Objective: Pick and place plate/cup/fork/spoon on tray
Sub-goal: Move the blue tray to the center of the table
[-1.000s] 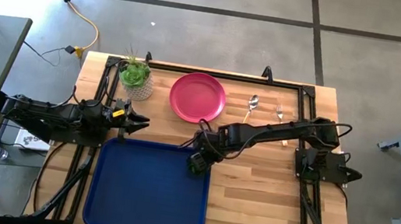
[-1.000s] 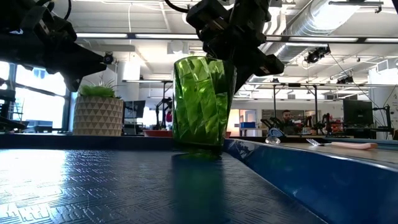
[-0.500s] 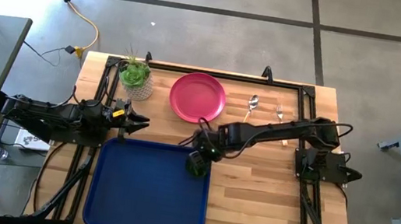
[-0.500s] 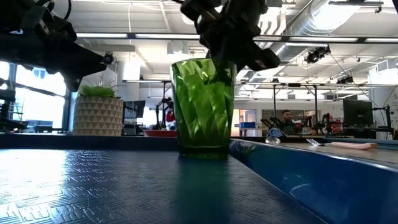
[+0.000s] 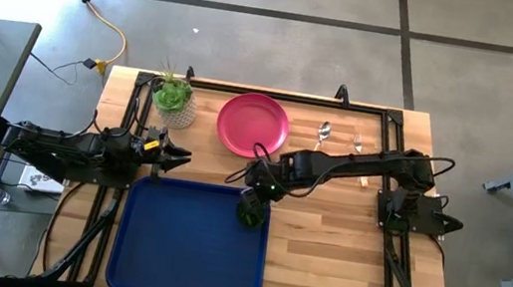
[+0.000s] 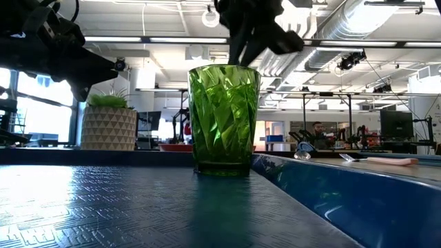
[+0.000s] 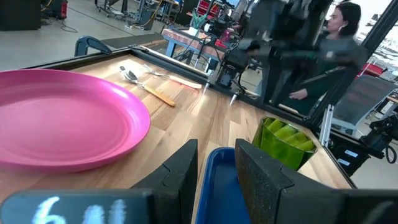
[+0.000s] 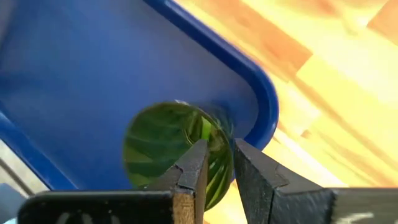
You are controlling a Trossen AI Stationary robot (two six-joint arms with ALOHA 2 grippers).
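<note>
Left gripper (image 5: 179, 158): waits at the far-left corner of the large rectangular dark blue plastic tray (image 5: 161, 251), fingers slightly parted, holding nothing.

Small dark green translucent cup (image 5: 249, 210): a second ago tilted in the right arm's grip, now upright on the tray, far-right corner.

Right gripper (image 5: 253, 179): lifted just above the cup's rim, fingers narrowly apart, gripping nothing. Cup counts as placed.

Round pink-red plate (image 5: 253, 124), spoon (image 5: 322, 133), fork (image 5: 360, 150): on the wooden desk (image 5: 343, 246), not yet moved.

Writing: none legible.
</note>
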